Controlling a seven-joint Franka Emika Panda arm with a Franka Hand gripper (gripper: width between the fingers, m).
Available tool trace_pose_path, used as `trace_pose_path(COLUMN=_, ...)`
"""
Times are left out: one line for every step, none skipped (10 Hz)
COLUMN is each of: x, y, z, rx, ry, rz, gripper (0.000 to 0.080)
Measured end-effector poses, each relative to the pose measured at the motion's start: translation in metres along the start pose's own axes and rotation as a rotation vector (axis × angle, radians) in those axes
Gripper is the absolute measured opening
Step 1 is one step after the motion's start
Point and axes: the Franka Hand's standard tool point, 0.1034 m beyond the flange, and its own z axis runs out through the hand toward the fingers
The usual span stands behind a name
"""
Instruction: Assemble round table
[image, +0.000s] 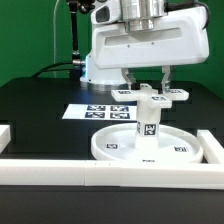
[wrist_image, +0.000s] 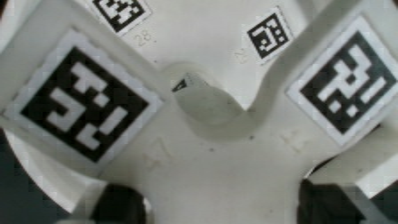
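Round table parts are already coming together near the front edge of the worktop: the large rimmed disc lies flat just behind the white border rail along that edge, and the short thick leg stands upright at its middle. I judge that leg to be seated in the disc, though I cannot tell whether it is fully screwed home. My claw hangs directly over the leg, its two dark fingers closed on the cross-shaped foot, which I hold level just at the top of the leg; whether foot and leg already touch is hidden by my own fingers. In the wrist view the foot fills almost everything, with both fingertips showing as dark blurs at either side of it. So, as I read it, the first joint is done and the last one is in hand: the foot has to be seated on the leg and turned tight. As for writing, I find no brand or words anywhere; only faint small numbers on the foot, and square black-and-white tags on the foot's arms, on the leg and on the disc, plus the marker board lying toward the back of the worktop, whose patterns I cannot read as letters.
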Motion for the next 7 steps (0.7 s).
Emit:
trace_pose_path(x=0.000, y=-0.001, z=0.000, rx=0.005, ry=0.002, rz=0.124, gripper=0.0424)
trace_pose_path(x=0.000, y=-0.001, z=0.000, rx=0.006, ry=0.002, rz=0.195, gripper=0.0424)
trace_pose_path(x=0.000, y=-0.001, z=0.000, rx=0.005, ry=0.002, rz=0.200, gripper=0.0424)
trace_pose_path(x=-0.001, y=-0.001, z=0.001, rx=0.005, ry=0.001, rz=0.197, gripper=0.0512)
trace_pose_path(x=-0.001, y=-0.001, z=0.001, rx=0.005, ry=0.001, rz=0.192, gripper=0.0623)
trace_pose_path(x=-0.002, y=-0.001, z=-0.002, rx=0.003, ry=-0.006, rz=0.183, gripper=0.0641)
trace_pose_path(x=-0.004, y=-0.003, z=-0.016, rx=0.008, ry=-0.019, rz=0.177, gripper=0.0641)
